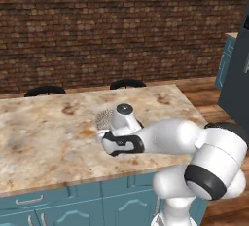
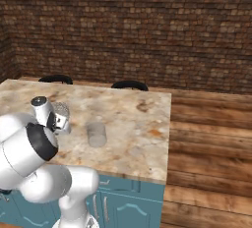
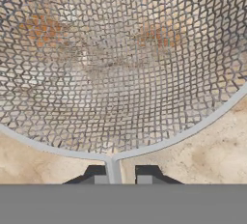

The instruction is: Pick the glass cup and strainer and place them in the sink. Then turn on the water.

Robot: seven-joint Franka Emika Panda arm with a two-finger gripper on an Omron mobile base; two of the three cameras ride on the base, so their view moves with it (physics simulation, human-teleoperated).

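1. Hand (image 3: 116, 179) first: my hand sits low over the desk (image 1: 44, 132), with its two dark tips standing close together on either side of the strainer's thin wire handle. I read that as closed on the handle where it joins the rim.
2. Strainer (image 3: 116, 63): through the hand view the round wire-mesh bowl spreads out ahead of the tips, and the marbled top shows through the mesh. It looks to be resting on the desk, or barely off it; I cannot tell which.
3. Why gripped there: I judge the handle is the one part narrow enough for the tips, since the bowl is far wider than they could span.
4. From the left base view, the strainer (image 1: 104, 119) peeks out just beyond the wrist, on the side away from the robot.
5. Cup (image 2: 96, 134): the clear tumbler stands upright on the desk, near the strainer (image 2: 61, 109) but apart from it, toward the desk's open end in the right base view. It is untouched.
6. Two dark chair backs (image 2: 129, 85) show past the far edge of the desk, in front of a brick wall.
7. My judgement: lifting the strainer comes next, then carrying it to the sink.
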